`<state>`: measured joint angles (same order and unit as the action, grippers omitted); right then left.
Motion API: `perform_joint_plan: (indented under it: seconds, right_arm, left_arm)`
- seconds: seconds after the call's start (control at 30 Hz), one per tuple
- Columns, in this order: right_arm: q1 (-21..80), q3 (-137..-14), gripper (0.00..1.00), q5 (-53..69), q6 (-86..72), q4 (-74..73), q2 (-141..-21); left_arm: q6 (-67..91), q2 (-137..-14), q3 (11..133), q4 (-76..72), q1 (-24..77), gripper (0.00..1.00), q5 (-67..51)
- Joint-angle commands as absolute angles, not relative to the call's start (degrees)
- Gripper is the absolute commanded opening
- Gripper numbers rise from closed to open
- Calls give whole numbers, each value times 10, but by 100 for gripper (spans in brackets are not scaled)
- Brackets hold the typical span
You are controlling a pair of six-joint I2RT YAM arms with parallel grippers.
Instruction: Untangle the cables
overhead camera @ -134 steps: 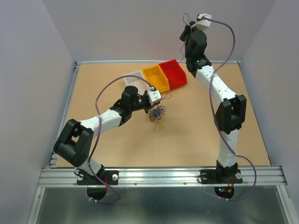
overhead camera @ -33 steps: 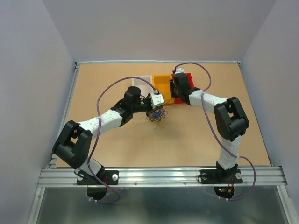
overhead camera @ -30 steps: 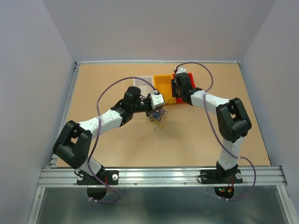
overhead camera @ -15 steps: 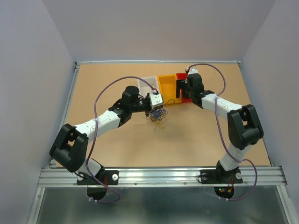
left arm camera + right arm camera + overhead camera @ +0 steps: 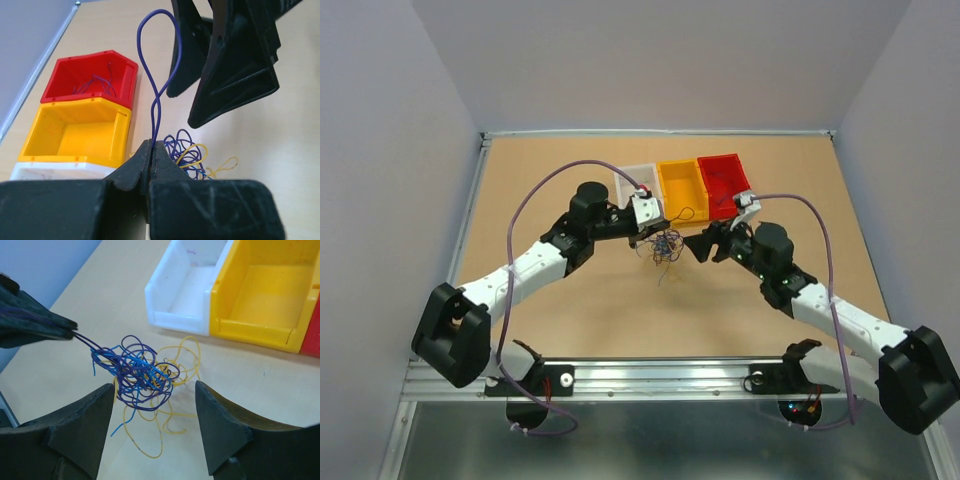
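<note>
Flat tan wooden table [image 5: 570, 320], both white-and-black arms reaching to mid-table: left arm [image 5: 535, 262] and right arm [image 5: 830, 310].

Three open plastic bins in a row near the far edge, touching side to side: red plastic bin [image 5: 723, 185], yellow plastic bin [image 5: 680, 190], white plastic bin [image 5: 632, 180]. The red one has loose purple wire [image 5: 95, 85] inside; the yellow looks bare.

Right gripper [image 5: 154, 390]: fingers wide apart, nothing between them, aimed at the tangle from just beside it. Can't tell whether it touches.

Left gripper [image 5: 151, 155]: fingers pressed together on a purple strand [image 5: 155, 50], which loops up past the tips.

Tangle of thin yellow, blue and purple wire cables [image 5: 665, 245] sits just in front of the yellow bin, between the two grippers; the pinched strand runs into it.
</note>
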<state>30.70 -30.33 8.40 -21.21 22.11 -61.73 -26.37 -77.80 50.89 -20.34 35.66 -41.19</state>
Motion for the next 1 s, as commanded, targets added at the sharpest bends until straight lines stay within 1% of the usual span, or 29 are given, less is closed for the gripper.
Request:
perform_joint_plan:
  seconds: [0.0,0.1,0.17,0.27,0.4,0.43,0.53,0.67,0.7,0.8,0.83,0.9,0.93,0.97]
  right_arm:
    - [304,-251,69,122,-252,373,-582]
    - [305,-232,67,139,-268,431,-597]
    - [307,-233,67,151,-275,443,-610]
    - [318,-240,69,160,-273,450,-642]
    - [352,-247,83,144,-252,461,-671]
    - [359,-247,87,142,-245,469,-680]
    - [402,-250,87,132,-206,484,-695]
    - [431,-265,82,120,-182,483,-725]
    - [432,-267,79,119,-181,483,-731]
    - [439,-276,58,119,-177,483,-751]
    - [441,-278,47,116,-176,483,-753]
    - [446,-279,35,112,-176,483,-756]
    - [448,-279,29,108,-175,483,-754]
    - [450,-278,29,100,-175,483,-752]
  left_arm:
    - [-235,-738,512,-235,357,0,-446]
    - [-219,-722,506,-250,352,0,-434]
    - [-195,-705,494,-277,352,0,-392]
    - [-180,-683,478,-301,340,0,-383]
    - [-175,-663,467,-313,339,0,-365]
    - [-171,-657,463,-322,338,0,-343]
    - [-157,-650,456,-336,337,0,-306]
    - [-150,-646,453,-345,333,0,-305]
    - [-149,-645,453,-345,334,0,-306]
    - [-149,-642,451,-346,333,0,-303]
    - [-146,-642,451,-348,332,0,-297]
    - [-142,-642,450,-351,330,0,-283]
    - [-133,-641,448,-358,330,0,-260]
    - [-128,-638,447,-362,327,0,-251]
